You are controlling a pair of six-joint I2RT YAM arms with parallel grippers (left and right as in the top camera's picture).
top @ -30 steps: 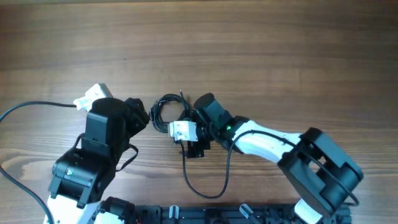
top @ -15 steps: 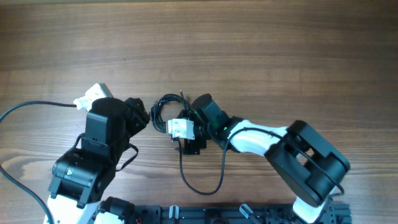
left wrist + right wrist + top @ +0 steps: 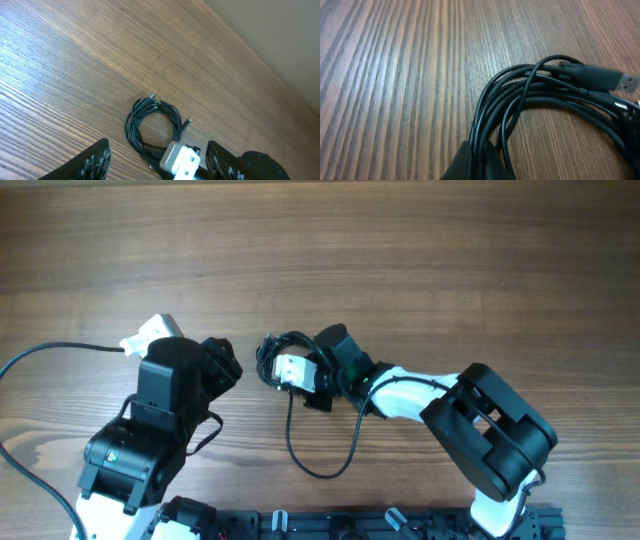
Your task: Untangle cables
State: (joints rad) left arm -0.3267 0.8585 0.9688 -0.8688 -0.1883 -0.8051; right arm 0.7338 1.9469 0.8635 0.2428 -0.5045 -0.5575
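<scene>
The cables (image 3: 285,338) are thin black wires wound into one small coil at mid-table. My right gripper (image 3: 281,373) sits at the coil's near edge, under its white camera block, and is shut on the cables. In the right wrist view its dark fingertips (image 3: 470,162) pinch several strands of the cables (image 3: 530,97), and a plug end (image 3: 600,77) lies at the upper right. My left gripper (image 3: 224,366) stands just left of the coil. In the left wrist view the left gripper (image 3: 157,162) is open, with the cables (image 3: 150,103) lying ahead of it, untouched.
A thick black arm cable (image 3: 320,465) loops on the table below the right gripper. Another thick cable (image 3: 50,350) runs off to the left edge. The right arm's white camera block (image 3: 180,160) sits between my left fingers' line of view and the coil.
My right gripper has closed onto the coil's near edge. The coil has shifted slightly right and back with it. The left arm has stayed put.
</scene>
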